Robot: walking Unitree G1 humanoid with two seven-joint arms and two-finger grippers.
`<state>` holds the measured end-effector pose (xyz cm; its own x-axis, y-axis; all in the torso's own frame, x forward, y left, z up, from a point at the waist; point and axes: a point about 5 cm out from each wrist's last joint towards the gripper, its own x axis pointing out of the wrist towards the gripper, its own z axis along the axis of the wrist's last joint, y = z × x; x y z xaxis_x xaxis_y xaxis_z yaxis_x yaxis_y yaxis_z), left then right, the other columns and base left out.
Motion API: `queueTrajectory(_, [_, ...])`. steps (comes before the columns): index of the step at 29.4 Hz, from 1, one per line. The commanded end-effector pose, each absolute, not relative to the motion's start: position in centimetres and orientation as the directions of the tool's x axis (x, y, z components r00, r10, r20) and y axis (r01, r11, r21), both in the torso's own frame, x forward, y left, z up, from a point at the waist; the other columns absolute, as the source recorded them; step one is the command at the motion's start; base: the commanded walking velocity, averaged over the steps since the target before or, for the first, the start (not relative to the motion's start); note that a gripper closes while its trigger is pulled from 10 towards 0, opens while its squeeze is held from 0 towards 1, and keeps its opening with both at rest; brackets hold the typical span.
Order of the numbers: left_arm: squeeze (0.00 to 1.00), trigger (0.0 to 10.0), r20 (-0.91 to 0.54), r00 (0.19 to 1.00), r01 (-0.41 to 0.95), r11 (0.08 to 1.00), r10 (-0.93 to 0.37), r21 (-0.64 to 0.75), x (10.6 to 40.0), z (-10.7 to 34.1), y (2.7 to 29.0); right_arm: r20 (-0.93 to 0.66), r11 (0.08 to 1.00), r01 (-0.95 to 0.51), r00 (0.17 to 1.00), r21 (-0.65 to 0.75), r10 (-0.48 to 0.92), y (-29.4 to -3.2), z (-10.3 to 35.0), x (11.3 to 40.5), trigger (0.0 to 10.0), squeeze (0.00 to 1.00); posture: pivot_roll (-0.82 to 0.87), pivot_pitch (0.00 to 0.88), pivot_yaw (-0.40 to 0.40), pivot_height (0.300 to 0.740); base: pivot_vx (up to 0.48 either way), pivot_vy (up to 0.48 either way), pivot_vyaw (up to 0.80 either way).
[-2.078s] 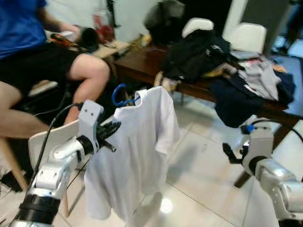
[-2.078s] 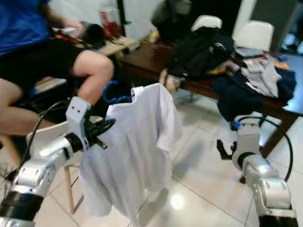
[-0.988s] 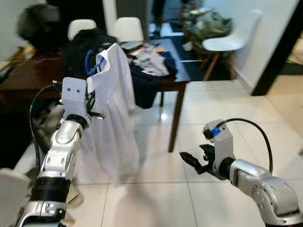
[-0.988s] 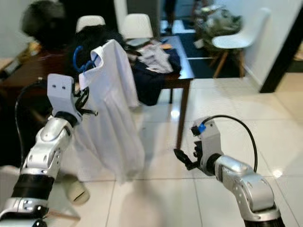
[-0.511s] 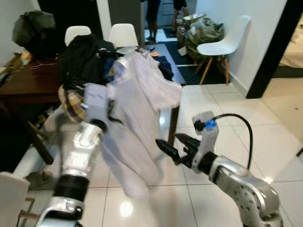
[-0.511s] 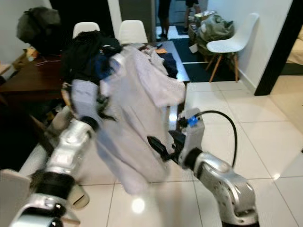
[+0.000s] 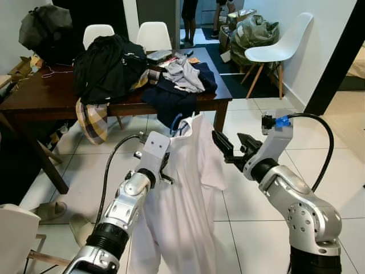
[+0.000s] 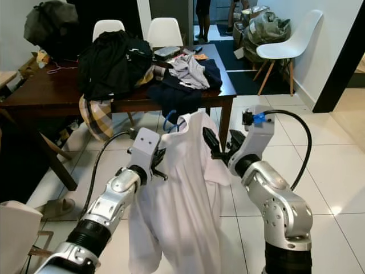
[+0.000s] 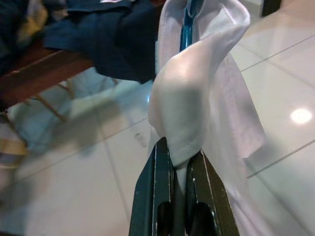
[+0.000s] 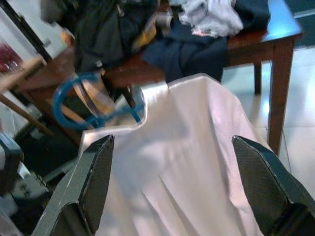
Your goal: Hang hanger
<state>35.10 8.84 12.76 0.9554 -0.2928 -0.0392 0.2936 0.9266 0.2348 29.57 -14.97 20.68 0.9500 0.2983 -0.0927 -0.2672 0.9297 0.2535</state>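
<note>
A white short-sleeved shirt [image 7: 185,194] on a blue plastic hanger [image 7: 175,123] is held up in mid-air before the dark wooden table [image 7: 43,97] piled with clothes, evidently so that the garment hangs free of the tiled floor while a place for hanging is sought. The left gripper [image 9: 180,160] is clamped together on a fold of the shirt's shoulder, just beside the hanger. The right gripper [image 10: 173,172] is spread wide, close to the other shoulder, with nothing held
</note>
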Motion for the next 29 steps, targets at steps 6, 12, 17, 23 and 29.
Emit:
queueTrajectory(6, [0.00, 10.0, 0.036, 0.958, 0.261, 0.919, -0.283, 0.295, 35.3, 14.1, 8.3, -0.145, 0.939, -0.256, 0.945, 0.228, 0.293, -14.3, 20.7, 29.7, 10.0, 0.00, -0.12, 0.046, 0.060, 0.736, 0.000, 0.000, 0.00])
queueTrajectory(12, [0.00, 10.0, 0.066, 0.950, 0.227, 0.818, -0.306, 0.529, 35.0, 14.2, 6.5, -0.132, 0.826, -0.386, 0.871, 0.410, 0.473, -11.2, 21.8, 29.2, 10.0, 0.00, -0.12, 0.043, 0.063, 0.736, 0.000, 0.000, 0.00])
queueTrajectory(17, [0.00, 10.0, 0.061, 0.938, 0.236, 0.759, -0.341, 0.607, 35.0, 14.1, 5.6, -0.133, 0.788, -0.396, 0.851, 0.471, 0.507, -10.8, 22.0, 29.2, 10.0, 0.00, -0.12, 0.041, 0.068, 0.736, 0.000, 0.000, 0.00])
queueTrajectory(23, [0.00, 10.0, 0.080, 0.929, 0.216, 0.707, -0.360, 0.674, 35.1, 14.4, 5.0, -0.143, 0.783, -0.377, 0.854, 0.496, 0.501, -10.9, 22.0, 29.2, 10.0, 0.00, -0.12, 0.040, 0.072, 0.736, 0.000, 0.000, 0.00])
queueTrajectory(29, [0.00, 10.0, 0.091, 0.919, 0.209, 0.670, -0.383, 0.713, 35.0, 14.5, 4.6, -0.188, 0.797, -0.300, 0.872, 0.525, 0.452, -11.5, 21.6, 29.5, 10.0, 0.00, -0.12, 0.040, 0.076, 0.736, 0.000, 0.000, 0.00])
